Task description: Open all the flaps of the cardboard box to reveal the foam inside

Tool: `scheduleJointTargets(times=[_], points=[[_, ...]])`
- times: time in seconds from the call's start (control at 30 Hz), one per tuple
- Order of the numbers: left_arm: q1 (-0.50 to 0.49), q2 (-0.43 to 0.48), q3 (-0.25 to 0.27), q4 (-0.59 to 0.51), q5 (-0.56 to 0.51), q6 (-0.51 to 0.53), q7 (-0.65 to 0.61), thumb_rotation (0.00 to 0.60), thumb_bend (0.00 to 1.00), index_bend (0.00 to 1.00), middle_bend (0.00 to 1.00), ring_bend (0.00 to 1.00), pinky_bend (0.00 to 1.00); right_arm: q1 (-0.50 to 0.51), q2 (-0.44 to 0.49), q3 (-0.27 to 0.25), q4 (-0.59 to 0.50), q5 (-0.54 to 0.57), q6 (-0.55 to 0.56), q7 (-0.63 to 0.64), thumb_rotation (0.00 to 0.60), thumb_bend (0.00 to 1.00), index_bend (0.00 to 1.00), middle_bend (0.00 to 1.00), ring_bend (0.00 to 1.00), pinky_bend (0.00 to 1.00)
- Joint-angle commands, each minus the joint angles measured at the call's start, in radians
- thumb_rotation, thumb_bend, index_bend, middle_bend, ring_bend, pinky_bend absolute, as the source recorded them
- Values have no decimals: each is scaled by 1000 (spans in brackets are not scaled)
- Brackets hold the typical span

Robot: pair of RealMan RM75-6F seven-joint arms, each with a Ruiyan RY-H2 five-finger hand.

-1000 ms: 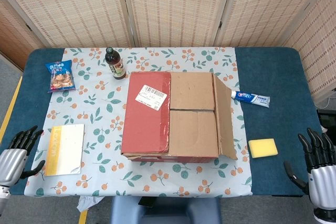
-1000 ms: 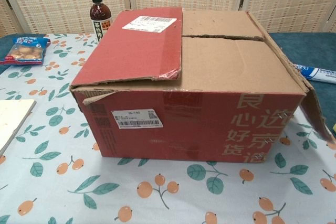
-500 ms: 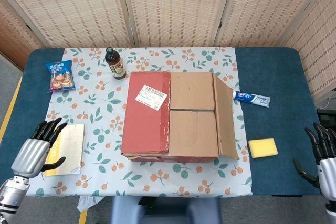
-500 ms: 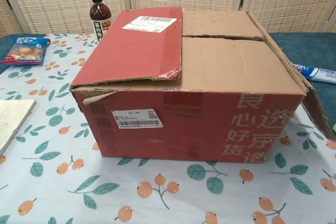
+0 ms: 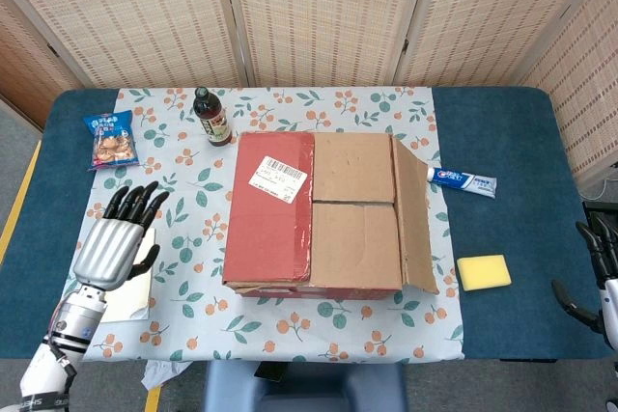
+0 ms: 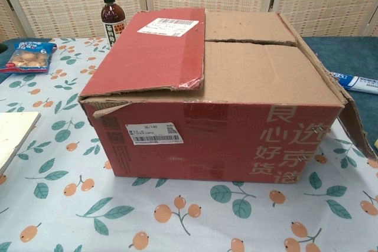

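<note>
A blue table (image 5: 502,142) draped with a fruit-patterned cloth (image 5: 183,190) is backed by woven screens (image 5: 319,12). The left hand (image 5: 114,238) is held empty with fingers spread above a pale booklet (image 5: 135,282). The red cardboard box (image 5: 314,214) sits mid-table, flaps down. The right hand (image 5: 601,272) is seen only partly, fingers apart.

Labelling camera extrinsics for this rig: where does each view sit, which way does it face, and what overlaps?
Head view: high above the near table edge, looking steeply down on the whole table; shows the left hand with fingers spread and part of the right hand at the frame's edge.
Chest view: above the box's top, angled down, facing the cardboard box front on; only dark fingertips show at the top-left corner.
Shared: box, sauce bottle, snack bag, toothpaste tube, floral tablecloth.
</note>
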Motion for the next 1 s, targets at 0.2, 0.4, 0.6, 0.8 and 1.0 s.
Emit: scheduleJointTargets(times=[0.2, 0.4, 0.6, 0.8, 1.0], points=[[-85, -76, -5, -121, -100, 25, 193, 600, 471, 27, 40, 0, 0, -2, -2, 4, -2, -4, -6, -5, 600, 377, 0, 0, 0, 0], [-138, -117, 6, -151, -128, 22, 267, 600, 329, 17, 40, 0, 0, 1, 3, 11, -5, 13, -28, 4, 600, 377, 0, 0, 0, 0], [-183, -173, 14, -147, -151, 35, 323, 600, 220, 3, 40, 0, 0, -5, 5, 14, -6, 12, -23, 10, 600, 377, 0, 0, 0, 0], [-217, -217, 36, -165, -154, 52, 381, 600, 207, 0, 40, 0, 0, -6, 6, 16, -7, 17, -31, 13, 600, 377, 0, 0, 0, 0], [-236, -238, 51, -192, -163, 77, 417, 600, 194, 0, 40, 0, 0, -13, 4, 17, -9, 12, -22, 8, 600, 377, 0, 0, 0, 0]])
